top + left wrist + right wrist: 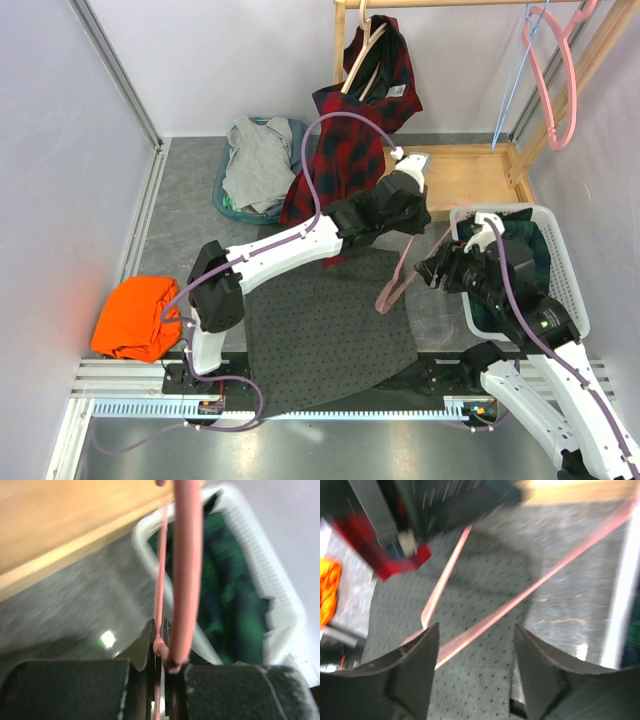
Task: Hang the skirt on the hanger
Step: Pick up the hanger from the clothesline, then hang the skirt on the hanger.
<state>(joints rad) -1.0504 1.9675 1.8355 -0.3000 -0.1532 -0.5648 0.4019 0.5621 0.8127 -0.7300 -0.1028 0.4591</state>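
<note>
Skirt (pixel 330 330), dark and dotted, lies flat on the table just ahead of the arm bases. At its three o'clock the right gripper (pixel 434 272) hangs with its jaws apart, holding nothing. The pink hanger (pixel 398 282) slants upward from the skirt's two o'clock edge into the left gripper (pixel 159 642), whose jaws are clenched on it. Farther off at three o'clock sits a white basket (pixel 497 211).

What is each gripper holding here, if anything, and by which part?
The left gripper is shut on the pink hanger, pinching it where its thick and thin rods meet. The right gripper is open, holding nothing.
</note>
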